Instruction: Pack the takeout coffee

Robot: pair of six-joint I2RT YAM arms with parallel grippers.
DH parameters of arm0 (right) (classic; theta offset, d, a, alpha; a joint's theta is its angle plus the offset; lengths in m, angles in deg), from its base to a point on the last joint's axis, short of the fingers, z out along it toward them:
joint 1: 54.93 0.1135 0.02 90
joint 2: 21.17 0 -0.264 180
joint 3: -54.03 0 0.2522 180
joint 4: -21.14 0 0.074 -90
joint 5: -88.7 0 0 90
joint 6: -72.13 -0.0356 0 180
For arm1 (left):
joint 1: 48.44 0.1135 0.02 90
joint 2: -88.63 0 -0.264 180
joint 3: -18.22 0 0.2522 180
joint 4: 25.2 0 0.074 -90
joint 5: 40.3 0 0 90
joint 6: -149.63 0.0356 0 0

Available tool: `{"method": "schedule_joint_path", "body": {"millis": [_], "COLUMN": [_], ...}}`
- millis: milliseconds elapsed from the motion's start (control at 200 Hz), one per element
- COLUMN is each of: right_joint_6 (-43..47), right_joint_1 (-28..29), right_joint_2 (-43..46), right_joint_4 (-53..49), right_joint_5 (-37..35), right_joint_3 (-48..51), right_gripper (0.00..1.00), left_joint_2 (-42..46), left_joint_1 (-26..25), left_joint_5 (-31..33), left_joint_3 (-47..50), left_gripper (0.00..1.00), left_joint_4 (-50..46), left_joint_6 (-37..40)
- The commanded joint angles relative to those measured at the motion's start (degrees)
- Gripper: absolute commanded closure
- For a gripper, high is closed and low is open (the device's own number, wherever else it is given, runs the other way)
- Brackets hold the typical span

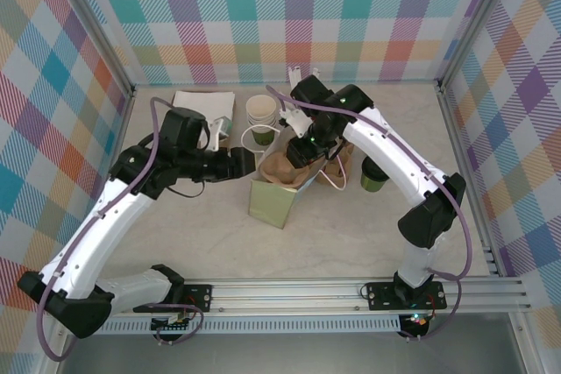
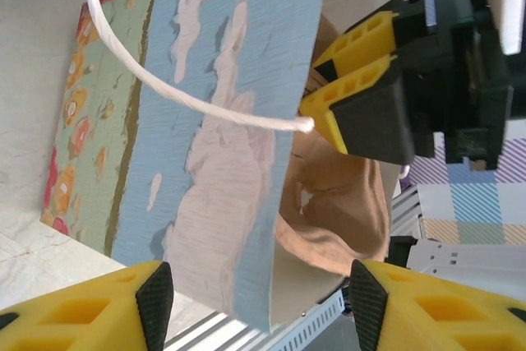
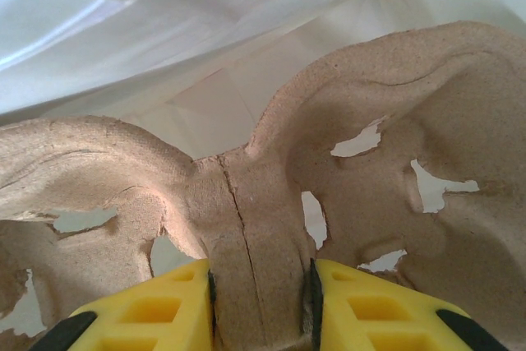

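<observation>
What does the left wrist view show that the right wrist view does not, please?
Left wrist, not right wrist: the gift bag's printed outside, its white cord handle, and the left gripper, jaws open. Right wrist, not left wrist: the crack down the pulp carrier's centre ridge, where the jaws clamp it. Both: that brown carrier, held by the right gripper.

Walls (image 1: 289, 15): plaid in pastel pink, teal, yellow, orange and purple on white.
Table (image 1: 351, 243): pale beige, faintly marbled.
Bag (image 2: 222, 162): blue sky with pinkish-white clouds; green band with orange and red flowers.
Handle (image 2: 164, 88): white.
Tray (image 3: 370, 121): plain brown pulp.
Coffee (image 1: 374, 179): green cup, black lid.
Cup stack (image 1: 260, 111): cream-white.
Left fingers (image 2: 99, 310): yellow, black pads.
Right fingers (image 3: 148, 310): yellow.
Arms (image 1: 114, 208): white, black joints.
Cables (image 1: 158, 129): purple.
</observation>
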Motion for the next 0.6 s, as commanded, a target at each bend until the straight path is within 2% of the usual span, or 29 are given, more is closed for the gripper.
{"method": "schedule_joint_path", "body": {"millis": [0,75,260,600], "right_joint_6": [-0.98,-1.11,-1.17,-0.85], "right_joint_1": [0.32,0.32,0.36,0.40], "right_joint_2": [-0.64,-0.71,-0.97,-2.20], "right_joint_4": [-1.80,-1.97,-2.71,-4.72], "right_joint_5": [1.03,1.03,0.69,-0.98], "right_joint_3": [-1.65,-1.75,-2.27,-5.26], "right_gripper": [0.69,0.69,0.69,0.69], "left_joint_2": [-0.88,-1.42,-2.41,-2.40], "left_joint_1": [-1.03,-1.12,-1.25,-1.77], "left_joint_5": [-0.91,-0.81,-0.79,-1.85], "left_joint_3": [1.07,1.67,1.94,1.79], "left_gripper": [0.42,0.48,0.68,0.93], "left_joint_4": [2.61,3.26,2.98,1.21], "left_joint_6": [-0.44,-0.38,0.31,1.79]}}
